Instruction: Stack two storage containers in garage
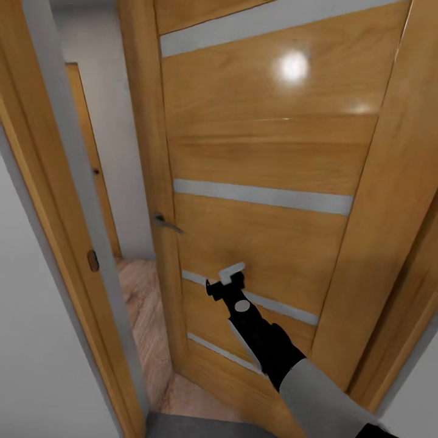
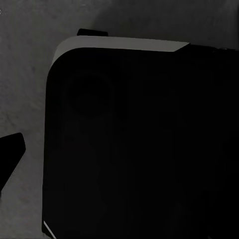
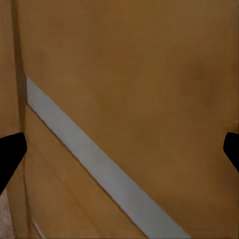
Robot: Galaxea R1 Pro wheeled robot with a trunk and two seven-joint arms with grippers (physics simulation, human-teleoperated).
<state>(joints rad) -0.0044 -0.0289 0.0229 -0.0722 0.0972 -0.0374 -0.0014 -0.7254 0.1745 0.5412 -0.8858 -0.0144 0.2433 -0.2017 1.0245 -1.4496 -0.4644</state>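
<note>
Pushing my right gripper [image 1: 230, 277], jaws wide and empty, against the wood-panelled door [image 1: 267, 152] to clear passage; left jaws' state indeterminate.

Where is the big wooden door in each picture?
Head view: the wooden door fills the middle and right, with the right gripper close to it.
Right wrist view: the door is right ahead, very close.
Left wrist view: not in it.
Shared landmark: the door's pale grey stripe.
</note>
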